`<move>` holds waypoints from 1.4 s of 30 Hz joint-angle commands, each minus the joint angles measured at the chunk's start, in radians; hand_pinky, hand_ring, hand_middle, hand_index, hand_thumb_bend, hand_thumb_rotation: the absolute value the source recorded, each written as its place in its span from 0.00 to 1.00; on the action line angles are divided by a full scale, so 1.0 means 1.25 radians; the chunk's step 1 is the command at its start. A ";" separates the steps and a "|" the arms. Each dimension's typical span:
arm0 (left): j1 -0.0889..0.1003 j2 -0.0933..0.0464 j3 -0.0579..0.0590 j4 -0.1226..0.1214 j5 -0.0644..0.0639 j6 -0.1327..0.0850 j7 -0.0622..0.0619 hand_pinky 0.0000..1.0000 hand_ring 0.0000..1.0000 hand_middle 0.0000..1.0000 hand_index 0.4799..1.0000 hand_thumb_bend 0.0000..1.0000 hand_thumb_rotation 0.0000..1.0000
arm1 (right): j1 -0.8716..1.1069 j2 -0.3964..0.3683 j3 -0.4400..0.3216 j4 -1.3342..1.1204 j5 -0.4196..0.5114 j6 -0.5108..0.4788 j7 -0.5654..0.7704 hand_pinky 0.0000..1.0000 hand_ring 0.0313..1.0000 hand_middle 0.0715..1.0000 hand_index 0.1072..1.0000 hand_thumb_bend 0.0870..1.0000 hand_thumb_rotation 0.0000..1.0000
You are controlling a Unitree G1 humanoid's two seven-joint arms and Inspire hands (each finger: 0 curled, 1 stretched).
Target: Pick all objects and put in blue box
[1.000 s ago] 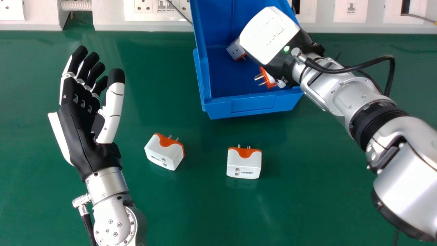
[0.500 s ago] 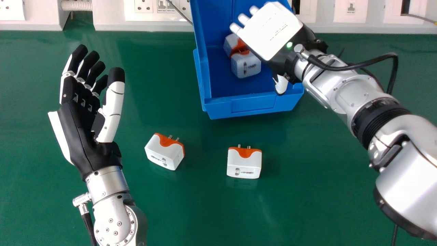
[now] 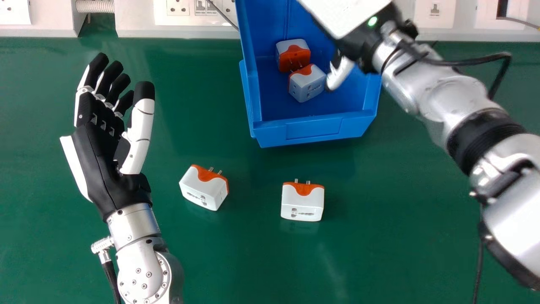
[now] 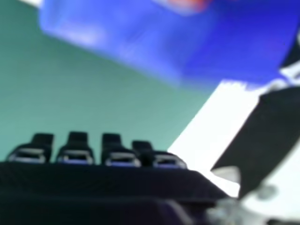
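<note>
My right hand is above the back right part of the blue box, its thumb inside the box's outline, beside a white and orange plug adapter. Another adapter lies against that one in the box. In the right hand view, the fingers of my right hand are extended and hold nothing, with the blue box farther off. On the table, one adapter lies tilted between my open, empty left hand and a squarely placed adapter.
The green table spreads in front of the box. Behind it runs a pale panel with sockets, and a thin cable hangs down to the box's left side. A dark cable drops beside the right arm.
My right hand has let go of an adapter, which now rests in the box touching the other one. The hand has opened and moved back and to the right. My left hand is nearly still.
</note>
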 commanded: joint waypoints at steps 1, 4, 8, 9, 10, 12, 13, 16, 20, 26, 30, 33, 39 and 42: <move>0.002 0.001 -0.004 -0.024 0.006 -0.012 0.005 0.77 0.80 0.81 0.63 0.71 0.42 | 0.101 -0.046 -0.077 -0.160 0.078 -0.007 0.046 1.00 1.00 1.00 1.00 1.00 0.42; 0.001 0.000 -0.002 -0.023 0.002 -0.011 0.003 0.76 0.80 0.81 0.63 0.71 0.42 | 0.254 -0.088 -0.171 -0.389 0.167 0.010 0.127 1.00 1.00 1.00 1.00 1.00 0.41; 0.006 -0.006 -0.005 -0.032 0.008 -0.006 0.007 0.76 0.79 0.81 0.63 0.71 0.42 | 0.408 -0.111 -0.248 -0.641 0.226 0.098 0.264 1.00 1.00 1.00 1.00 1.00 0.42; 0.007 -0.007 -0.005 -0.035 0.009 -0.005 0.007 0.76 0.79 0.81 0.63 0.71 0.42 | 0.434 -0.114 -0.260 -0.690 0.232 0.122 0.298 1.00 1.00 1.00 1.00 1.00 0.42; 0.008 -0.008 -0.006 -0.038 0.009 -0.002 0.007 0.76 0.79 0.81 0.63 0.71 0.42 | 0.468 -0.124 -0.273 -0.773 0.241 0.170 0.369 1.00 1.00 1.00 1.00 1.00 0.42; 0.011 -0.007 -0.007 -0.043 0.009 0.001 0.004 0.76 0.79 0.80 0.63 0.71 0.42 | 0.510 -0.144 -0.284 -0.899 0.245 0.254 0.494 1.00 1.00 1.00 1.00 1.00 0.41; 0.013 -0.006 -0.006 -0.045 0.008 0.002 0.003 0.76 0.79 0.80 0.63 0.71 0.42 | 0.521 -0.150 -0.287 -0.943 0.241 0.286 0.542 1.00 1.00 1.00 1.00 1.00 0.41; 0.016 -0.003 -0.005 -0.046 0.001 0.003 -0.004 0.77 0.79 0.80 0.63 0.71 0.42 | 0.529 -0.183 -0.277 -1.050 0.224 0.381 0.706 1.00 1.00 1.00 1.00 1.00 0.38; 0.014 0.001 -0.004 -0.043 0.000 0.008 -0.008 0.77 0.80 0.80 0.63 0.71 0.41 | 0.493 -0.222 -0.250 -1.135 0.205 0.471 0.905 1.00 1.00 1.00 1.00 1.00 0.34; 0.026 -0.001 -0.008 -0.062 0.000 0.019 -0.010 0.78 0.80 0.80 0.63 0.70 0.41 | 0.472 -0.227 -0.214 -1.140 0.181 0.478 1.000 0.99 1.00 1.00 1.00 1.00 0.34; 0.032 -0.002 -0.008 -0.073 -0.002 0.024 -0.011 0.78 0.80 0.80 0.63 0.70 0.41 | 0.457 -0.209 -0.182 -1.104 0.169 0.469 1.023 0.95 0.99 0.99 1.00 1.00 0.33; 0.034 -0.002 -0.009 -0.073 -0.004 0.024 -0.015 0.78 0.80 0.80 0.63 0.70 0.41 | 0.445 -0.189 -0.150 -1.068 0.158 0.456 1.024 0.93 0.98 0.99 1.00 1.00 0.33; 0.032 0.002 -0.009 -0.067 -0.015 0.018 -0.029 0.79 0.80 0.80 0.63 0.70 0.41 | 0.406 -0.136 -0.095 -0.956 0.126 0.430 1.018 0.89 0.96 0.98 0.99 1.00 0.33; 0.032 0.003 -0.007 -0.066 -0.019 0.015 -0.034 0.80 0.82 0.80 0.64 0.70 0.41 | 0.383 -0.116 -0.078 -0.896 0.121 0.405 1.021 0.88 0.95 0.97 0.99 1.00 0.33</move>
